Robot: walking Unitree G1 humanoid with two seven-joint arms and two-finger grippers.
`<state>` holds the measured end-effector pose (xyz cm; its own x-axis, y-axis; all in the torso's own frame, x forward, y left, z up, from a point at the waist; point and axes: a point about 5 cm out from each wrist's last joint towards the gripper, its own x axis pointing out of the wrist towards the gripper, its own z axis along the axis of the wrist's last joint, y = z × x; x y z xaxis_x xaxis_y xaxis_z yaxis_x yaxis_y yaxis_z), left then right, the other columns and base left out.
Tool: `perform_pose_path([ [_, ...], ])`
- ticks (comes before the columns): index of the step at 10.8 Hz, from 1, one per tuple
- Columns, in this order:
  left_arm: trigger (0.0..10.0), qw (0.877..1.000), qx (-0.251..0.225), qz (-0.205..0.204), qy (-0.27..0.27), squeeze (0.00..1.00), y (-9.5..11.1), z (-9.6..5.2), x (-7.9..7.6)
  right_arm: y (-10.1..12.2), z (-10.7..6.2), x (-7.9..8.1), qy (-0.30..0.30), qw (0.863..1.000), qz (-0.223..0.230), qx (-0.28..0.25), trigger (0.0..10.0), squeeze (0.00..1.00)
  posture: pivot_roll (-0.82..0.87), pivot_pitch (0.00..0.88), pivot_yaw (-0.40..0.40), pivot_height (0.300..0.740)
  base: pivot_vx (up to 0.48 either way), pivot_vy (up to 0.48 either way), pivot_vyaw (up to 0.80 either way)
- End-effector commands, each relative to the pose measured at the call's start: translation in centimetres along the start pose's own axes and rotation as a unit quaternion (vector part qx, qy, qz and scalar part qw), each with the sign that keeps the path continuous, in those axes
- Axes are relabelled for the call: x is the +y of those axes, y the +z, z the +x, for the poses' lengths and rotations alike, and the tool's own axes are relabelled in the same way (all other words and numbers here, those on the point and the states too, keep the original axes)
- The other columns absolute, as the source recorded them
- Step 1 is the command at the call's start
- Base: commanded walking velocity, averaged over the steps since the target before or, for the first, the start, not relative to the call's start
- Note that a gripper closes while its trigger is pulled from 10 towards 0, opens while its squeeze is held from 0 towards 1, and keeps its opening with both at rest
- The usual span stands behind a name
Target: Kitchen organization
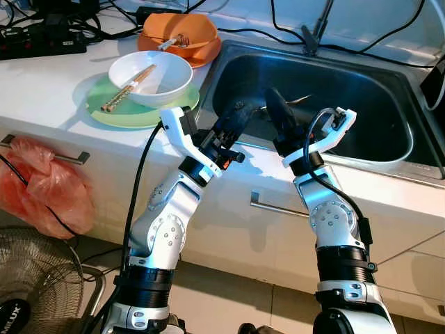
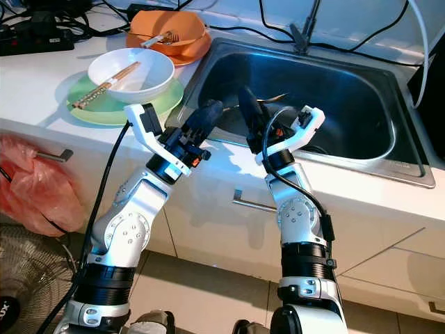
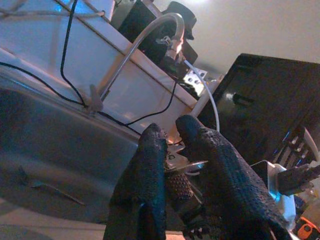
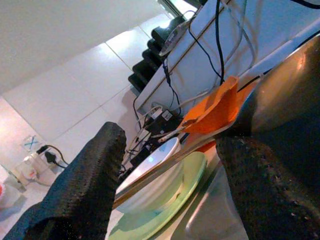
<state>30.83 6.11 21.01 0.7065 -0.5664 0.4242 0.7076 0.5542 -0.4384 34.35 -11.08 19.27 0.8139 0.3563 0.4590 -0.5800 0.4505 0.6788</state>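
A white bowl (image 1: 156,76) with chopsticks (image 1: 128,89) across it sits on a green plate (image 1: 104,108) on the white counter. Behind it stands an orange bowl (image 1: 198,31) holding a utensil. To the right is the steel sink (image 1: 389,90), with a metal utensil (image 1: 295,101) lying in the basin. Both arms are raised at the sink's front edge. My left gripper (image 1: 240,111) hovers over the near left corner of the sink, its fingers (image 3: 150,165) pressed close on a metal utensil. My right gripper (image 1: 274,104) is beside it over the basin, fingers (image 4: 90,185) spread wide.
A red plastic bag (image 1: 42,191) hangs from a drawer handle at the left, with a floor fan (image 1: 35,285) below it. A power strip and cables (image 1: 42,38) lie at the counter's back. The faucet (image 3: 150,35) arches over the sink's far side.
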Motion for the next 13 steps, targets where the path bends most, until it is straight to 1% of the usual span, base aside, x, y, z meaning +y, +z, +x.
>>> perform_pose_path([
  [1,10.0,1.000,0.011,0.005,-0.016,0.00,-0.2,0.2,-0.6,0.7,0.3,0.0,-0.004,1.000,0.002,-0.013,10.0,0.00,0.21,0.116,-0.057,0.740,0.000,0.000,0.00],
  [6,10.0,0.999,0.019,0.011,-0.034,0.00,-0.4,0.0,-1.2,1.0,0.6,-1.0,-0.038,0.999,-0.001,-0.017,10.0,0.00,0.22,0.110,-0.063,0.740,0.000,0.000,0.00],
  [7,10.0,0.999,0.018,0.011,-0.037,0.00,-0.3,0.0,-1.3,1.0,0.6,-1.4,-0.052,0.998,-0.003,-0.019,10.0,0.00,0.22,0.109,-0.065,0.740,0.000,0.000,0.00],
  [9,10.0,0.999,0.019,0.013,-0.035,0.00,-0.3,-0.2,-1.1,1.1,0.6,-1.9,-0.069,0.997,-0.002,-0.023,10.0,0.00,0.23,0.109,-0.067,0.740,0.000,0.000,0.00],
  [10,10.0,0.999,0.019,0.015,-0.031,0.00,-0.3,-0.3,-1.0,1.1,0.6,-1.9,-0.069,0.997,-0.002,-0.023,0.0,0.00,0.23,0.110,-0.066,0.740,0.000,0.000,0.00],
  [13,10.0,0.999,0.025,0.023,-0.027,0.00,-0.6,-0.3,-0.8,1.1,0.6,-2.1,-0.077,0.997,0.007,-0.030,0.0,0.00,0.22,0.111,-0.063,0.740,0.000,0.000,0.00],
])
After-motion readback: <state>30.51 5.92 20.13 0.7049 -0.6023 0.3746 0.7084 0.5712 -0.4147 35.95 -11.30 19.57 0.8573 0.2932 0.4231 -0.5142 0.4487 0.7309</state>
